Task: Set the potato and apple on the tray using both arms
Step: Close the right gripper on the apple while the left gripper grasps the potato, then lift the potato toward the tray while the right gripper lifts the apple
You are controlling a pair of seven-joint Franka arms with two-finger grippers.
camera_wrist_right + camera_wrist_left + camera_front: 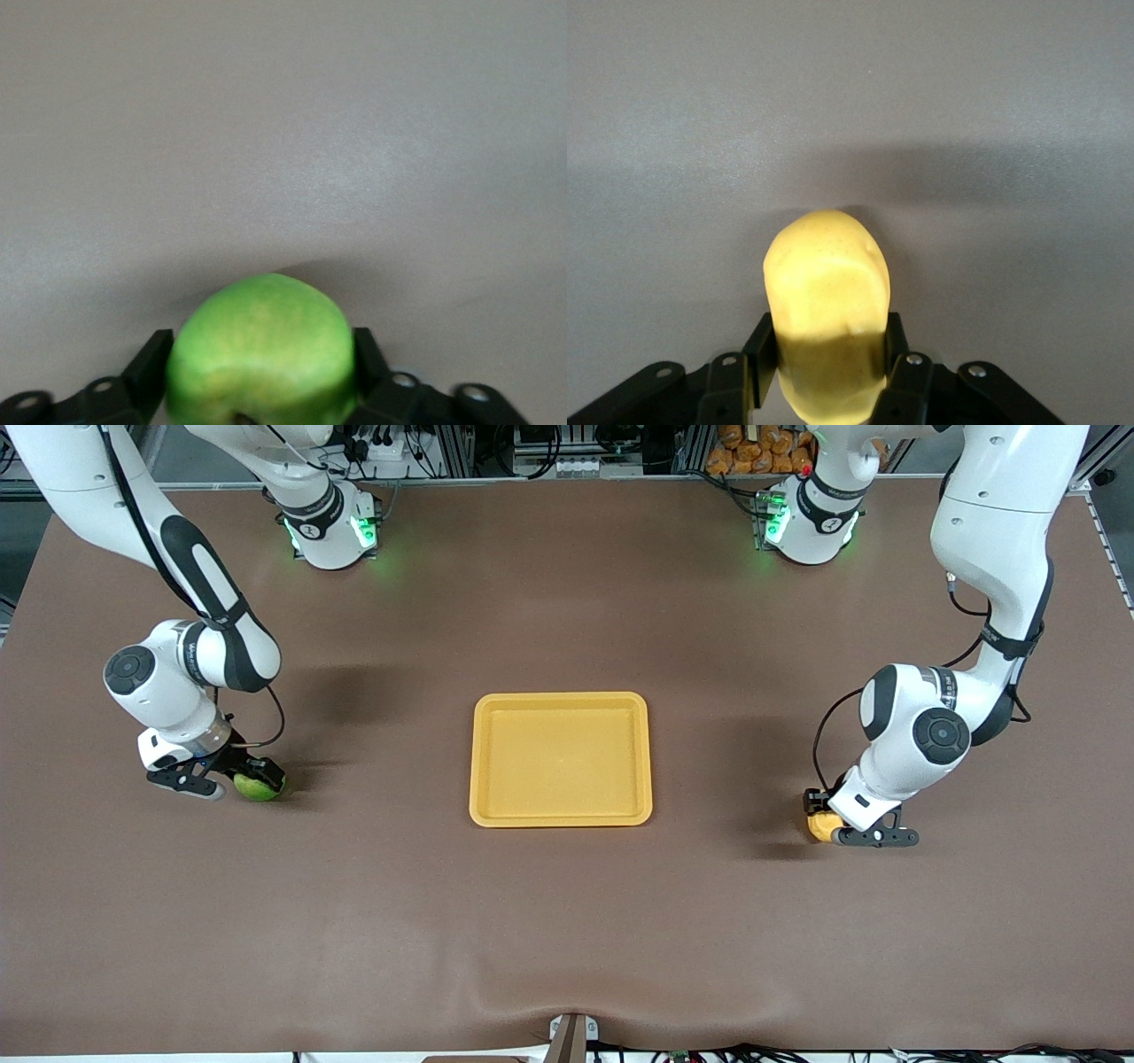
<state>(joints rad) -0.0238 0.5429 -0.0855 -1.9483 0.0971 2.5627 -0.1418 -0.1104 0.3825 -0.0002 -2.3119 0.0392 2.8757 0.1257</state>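
The left pincer (pixel 830 819) pinches the potato (pixel 822 826) and the right pincer (pixel 232 778) pinches the apple (pixel 258 786), both low on the worktop (pixel 567 921), well apart from the tray (pixel 561 701) between them, ready for lifting.

bare brown table (pixel 567 921) around tray (pixel 561 701), tray bed bare

Front view high, facing both bases across the tabletop (pixel 567 921); 2 wrist views close, shared only with it.
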